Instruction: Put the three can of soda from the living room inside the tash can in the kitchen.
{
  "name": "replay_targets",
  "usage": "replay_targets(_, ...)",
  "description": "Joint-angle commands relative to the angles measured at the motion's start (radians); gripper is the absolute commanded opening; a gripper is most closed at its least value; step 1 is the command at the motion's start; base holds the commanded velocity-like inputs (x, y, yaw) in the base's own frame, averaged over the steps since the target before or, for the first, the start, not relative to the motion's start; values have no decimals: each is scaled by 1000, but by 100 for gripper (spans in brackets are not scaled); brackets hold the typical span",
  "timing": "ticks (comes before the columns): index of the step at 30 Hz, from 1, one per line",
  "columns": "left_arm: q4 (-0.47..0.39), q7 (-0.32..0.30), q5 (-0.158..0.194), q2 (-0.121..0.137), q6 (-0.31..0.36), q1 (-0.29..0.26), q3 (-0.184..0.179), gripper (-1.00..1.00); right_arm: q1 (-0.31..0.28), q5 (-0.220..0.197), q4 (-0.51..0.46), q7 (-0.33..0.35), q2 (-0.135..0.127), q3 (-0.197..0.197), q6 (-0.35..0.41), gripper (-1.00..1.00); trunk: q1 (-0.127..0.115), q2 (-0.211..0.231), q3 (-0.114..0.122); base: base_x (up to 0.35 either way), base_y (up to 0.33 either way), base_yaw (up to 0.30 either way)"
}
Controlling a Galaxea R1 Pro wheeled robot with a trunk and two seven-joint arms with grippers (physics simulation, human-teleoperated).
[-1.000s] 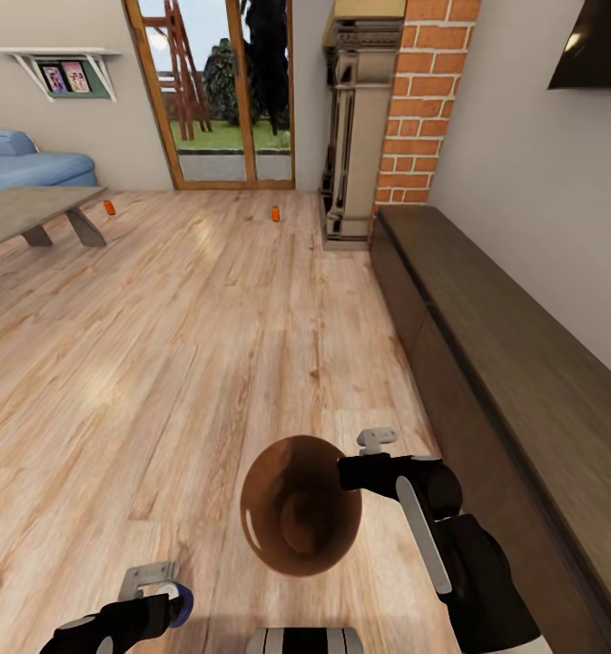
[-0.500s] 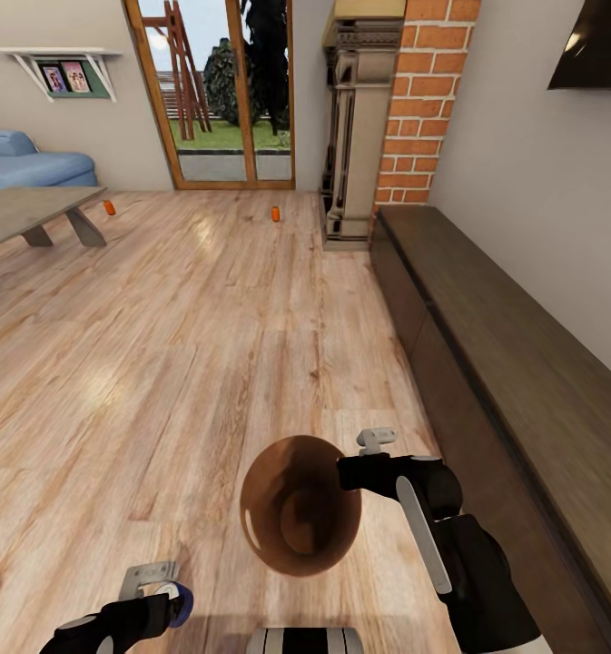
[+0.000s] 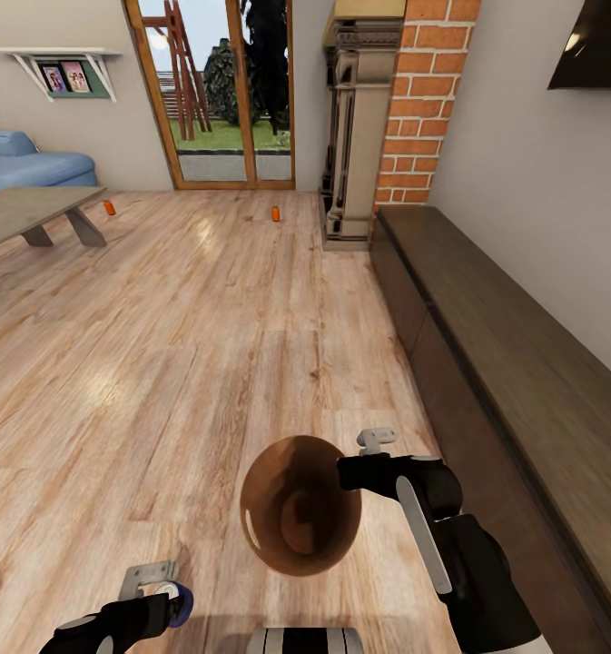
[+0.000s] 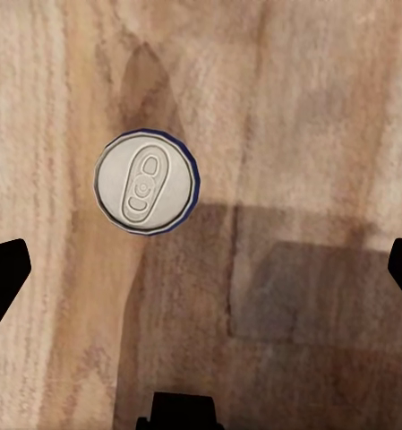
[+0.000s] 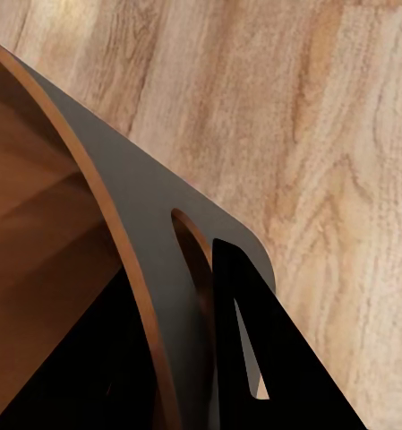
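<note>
Midway through the soda-can errand in the living room: right gripper (image 3: 364,459) clamped on the rim of the tash can (image 3: 300,518), carried tilted and seemingly empty; left gripper (image 3: 155,581) spread open and empty above a blue-sided can (image 4: 147,182) standing on the floor. Two orange cans far off on the floor, one by the coffee table (image 3: 110,208), one near the fireplace (image 3: 275,213). Best done by keeping the bin's mouth upward while rolling toward them.

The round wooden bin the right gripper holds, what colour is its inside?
Smooth brown inside the round wooden bin; the head view shows it best.
</note>
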Motion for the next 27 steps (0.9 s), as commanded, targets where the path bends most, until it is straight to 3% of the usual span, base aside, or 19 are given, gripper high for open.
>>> replay_targets(1, 0, 0, 0, 0, 0, 0, 0, 100, 0, -29, 0, 2, 0, 0, 1, -100, 0, 0, 0, 0, 0, 0)
replay_targets(27, -2, 0, 0, 1, -1, 0, -5, 100, 0, -30, 0, 2, 0, -3, 1, -100, 0, 0, 0, 0, 0, 0)
